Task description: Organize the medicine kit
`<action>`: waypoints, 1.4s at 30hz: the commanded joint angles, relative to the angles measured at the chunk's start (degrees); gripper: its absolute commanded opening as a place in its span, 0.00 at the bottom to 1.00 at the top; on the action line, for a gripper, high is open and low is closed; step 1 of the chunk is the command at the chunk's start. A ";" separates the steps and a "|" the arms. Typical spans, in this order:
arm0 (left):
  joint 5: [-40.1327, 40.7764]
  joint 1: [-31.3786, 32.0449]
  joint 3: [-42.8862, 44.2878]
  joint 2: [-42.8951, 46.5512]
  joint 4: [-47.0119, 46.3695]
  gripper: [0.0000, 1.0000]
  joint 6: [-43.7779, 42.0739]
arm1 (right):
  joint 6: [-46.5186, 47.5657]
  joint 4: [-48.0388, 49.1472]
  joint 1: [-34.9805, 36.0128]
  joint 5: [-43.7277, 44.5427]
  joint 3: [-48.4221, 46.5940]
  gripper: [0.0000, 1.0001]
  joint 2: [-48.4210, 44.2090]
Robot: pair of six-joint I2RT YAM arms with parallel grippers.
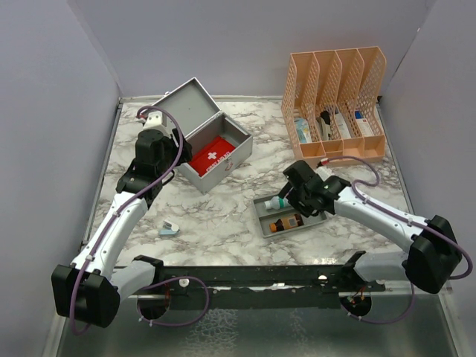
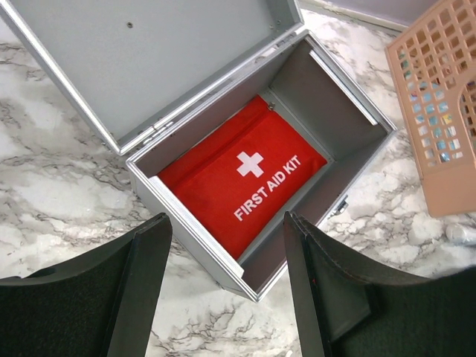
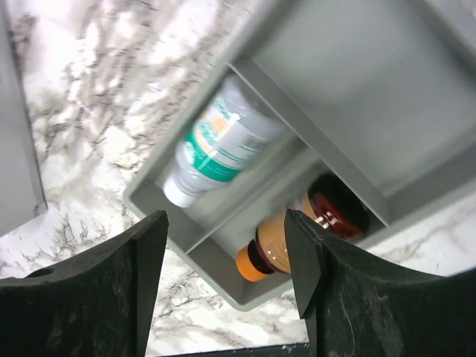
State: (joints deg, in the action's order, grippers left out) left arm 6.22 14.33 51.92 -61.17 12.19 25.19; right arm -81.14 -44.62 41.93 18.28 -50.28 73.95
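Lying open, the medicine kit (image 1: 187, 105) holds a red pouch (image 2: 245, 178). Right of it, a tray (image 3: 349, 82) holds a white bottle (image 3: 219, 145) and an amber bottle (image 3: 297, 230). The left gripper (image 2: 227, 282) and right gripper (image 3: 227, 282) gape empty.

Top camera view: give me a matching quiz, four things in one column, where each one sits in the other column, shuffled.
1. red first aid pouch
2. amber bottle
3. orange file organizer
4. small blue item

A. loose on the table, front left
B. inside the open medicine kit
C. at the back right
D. in the shallow grey tray

Pairs: 1-B, 2-D, 3-C, 4-A
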 commanded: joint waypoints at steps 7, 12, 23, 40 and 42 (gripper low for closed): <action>-10.10 -0.22 -1.61 5.69 -6.91 0.65 -4.75 | 23.53 11.07 -8.82 3.40 -0.34 0.64 -4.02; -12.95 -0.21 -2.55 6.92 -8.91 0.65 -4.77 | 27.43 17.43 -21.82 -7.00 3.90 0.63 -4.56; -13.99 0.00 -3.39 8.34 -10.39 0.65 -5.00 | 23.85 25.30 -36.24 -13.85 4.72 0.58 5.02; -13.86 0.17 -3.66 7.49 -10.55 0.65 -5.22 | 16.82 31.58 -36.75 -10.86 4.95 0.44 13.64; -13.86 0.13 -3.66 7.40 -10.60 0.65 -5.28 | 17.10 31.83 -36.75 -10.99 4.91 0.44 14.38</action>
State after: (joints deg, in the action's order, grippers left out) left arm -6.26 14.37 48.86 -53.84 3.84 20.78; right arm -63.72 -15.99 5.50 6.31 -45.78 86.70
